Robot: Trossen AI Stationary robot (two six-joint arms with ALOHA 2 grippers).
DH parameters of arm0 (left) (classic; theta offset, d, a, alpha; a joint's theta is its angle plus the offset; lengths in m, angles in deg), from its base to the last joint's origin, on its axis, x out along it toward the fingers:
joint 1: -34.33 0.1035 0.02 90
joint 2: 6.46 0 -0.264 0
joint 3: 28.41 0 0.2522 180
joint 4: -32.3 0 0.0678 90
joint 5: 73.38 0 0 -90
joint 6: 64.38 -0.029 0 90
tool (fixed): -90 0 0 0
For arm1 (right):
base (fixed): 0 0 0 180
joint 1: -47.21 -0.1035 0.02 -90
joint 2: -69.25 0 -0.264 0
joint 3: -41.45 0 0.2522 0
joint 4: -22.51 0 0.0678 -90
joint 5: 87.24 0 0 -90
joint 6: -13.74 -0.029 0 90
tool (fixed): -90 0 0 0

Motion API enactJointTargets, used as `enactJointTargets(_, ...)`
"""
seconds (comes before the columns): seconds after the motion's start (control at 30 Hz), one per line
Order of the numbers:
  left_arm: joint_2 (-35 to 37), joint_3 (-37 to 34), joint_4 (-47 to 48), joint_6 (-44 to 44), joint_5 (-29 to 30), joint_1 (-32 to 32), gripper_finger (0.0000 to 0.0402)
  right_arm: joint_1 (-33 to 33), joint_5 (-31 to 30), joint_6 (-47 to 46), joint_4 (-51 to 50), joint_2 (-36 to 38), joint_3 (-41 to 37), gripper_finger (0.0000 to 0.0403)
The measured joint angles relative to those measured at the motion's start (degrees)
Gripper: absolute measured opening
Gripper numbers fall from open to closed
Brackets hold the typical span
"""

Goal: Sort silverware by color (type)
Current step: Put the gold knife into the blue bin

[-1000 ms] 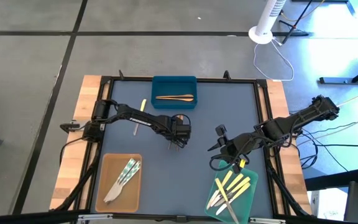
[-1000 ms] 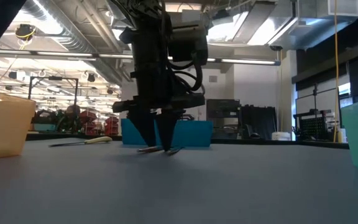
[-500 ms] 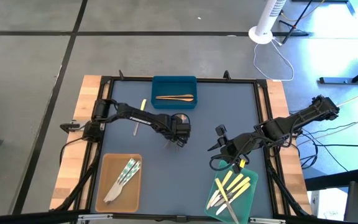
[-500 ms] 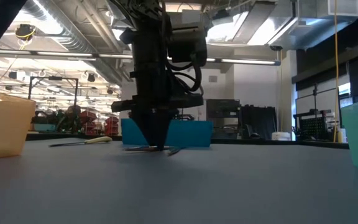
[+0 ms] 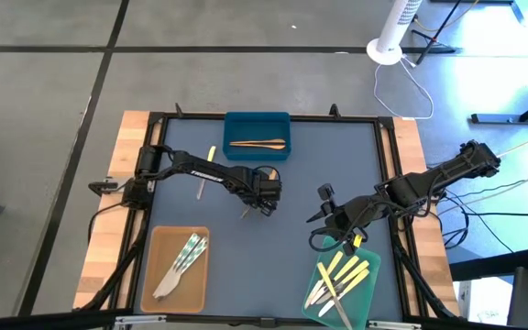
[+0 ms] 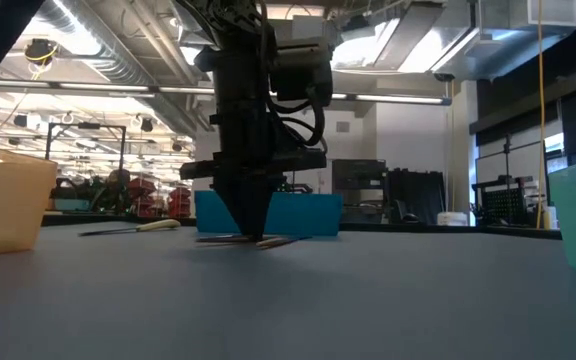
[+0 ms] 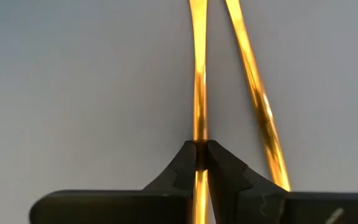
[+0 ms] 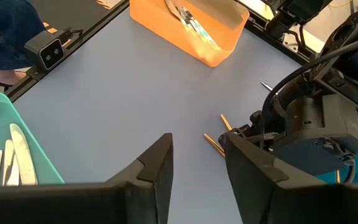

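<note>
Silverware sorting stands at a pickup in the middle of the mat. In the high view the left gripper (image 5: 262, 203) points down near the table's centre, just in front of the blue tray (image 5: 257, 125), which already holds a wood-brown utensil (image 5: 258, 143); a thin brown piece shows on the mat just beside its fingers. A knife with a pale yellow handle (image 5: 211, 155) and a silvery blade lies loose under the left arm, the tan tray (image 5: 158, 240) carries silvery pieces, and the green tray (image 5: 367, 293) holds yellow and silvery ones under the waiting right gripper (image 5: 330, 218). In the low view the left gripper's fingertips meet at the table surface on a thin stick (image 6: 268, 241) lying flat, with the blue tray behind. In the left wrist view the two dark fingers (image 7: 182, 165) are pinched on a wood-brown handle (image 7: 199, 93), and a second wood-brown utensil (image 7: 257, 93) lies just beside it, running under one finger. In the right wrist view that arm's own fingers (image 8: 154, 165) stand apart with nothing between them, and the two brown pieces (image 8: 219, 140) show beside the other arm. The step looks like grasping a brown utensil; the next move calls for a straight lift without dragging its neighbour, then a short carry to the blue tray.
</note>
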Motion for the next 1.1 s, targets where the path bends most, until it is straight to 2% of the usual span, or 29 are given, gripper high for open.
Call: enactJointTargets(1.1, 1.0, -0.1, 6.2, -4.3, -0.9, 0.0, 0.0016, 0.0, 0.0, 0.0, 0.0, 0.0, 0.0, 0.0133)
